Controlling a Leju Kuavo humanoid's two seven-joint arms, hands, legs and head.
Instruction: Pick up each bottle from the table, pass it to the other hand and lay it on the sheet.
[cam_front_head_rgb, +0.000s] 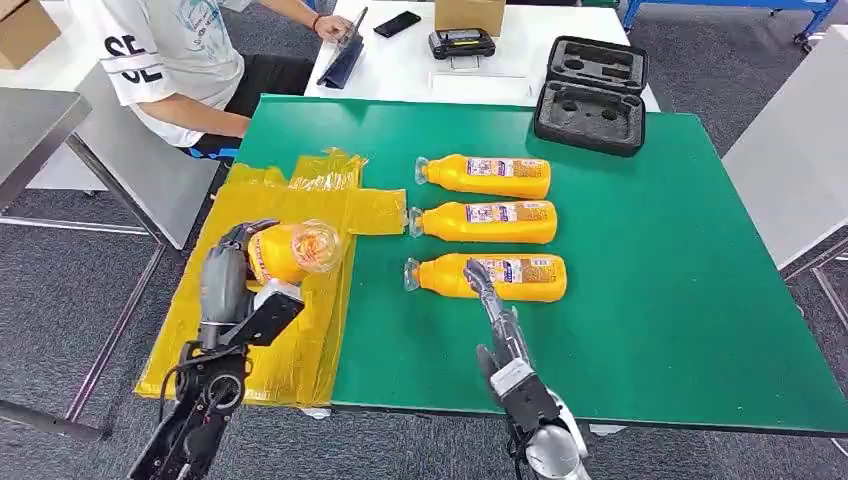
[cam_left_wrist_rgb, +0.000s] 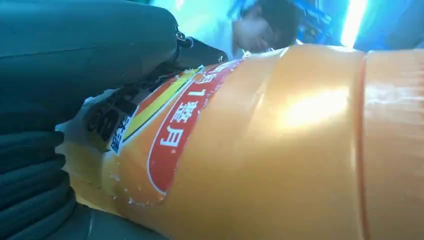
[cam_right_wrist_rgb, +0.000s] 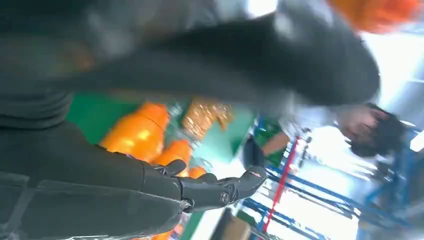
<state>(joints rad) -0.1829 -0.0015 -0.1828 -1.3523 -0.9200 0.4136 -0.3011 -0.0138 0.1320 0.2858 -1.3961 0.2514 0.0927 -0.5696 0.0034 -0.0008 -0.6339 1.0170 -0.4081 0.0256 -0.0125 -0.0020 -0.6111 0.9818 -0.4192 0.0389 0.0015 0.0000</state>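
Left robot hand (cam_front_head_rgb: 243, 262) grips an orange plastic juice bottle (cam_front_head_rgb: 295, 250) at lower left over the yellow plastic sheet (cam_front_head_rgb: 300, 300), long axis tilted up, neck facing right. Right robot hand (cam_front_head_rgb: 490, 295), fingers extended, holds nothing, above the green counter (cam_front_head_rgb: 680, 300).

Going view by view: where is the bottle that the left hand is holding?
Head view: the held bottle is lower left, gripped by the left hand above the yellow sheet.
Left wrist view: the same bottle takes up most of the picture, label toward the hand.
Right wrist view: it is the blurred orange shape at the top right; the other orange bottles there seem to be the ones lying on the table.
Shared landmark: the seated person beyond the table.
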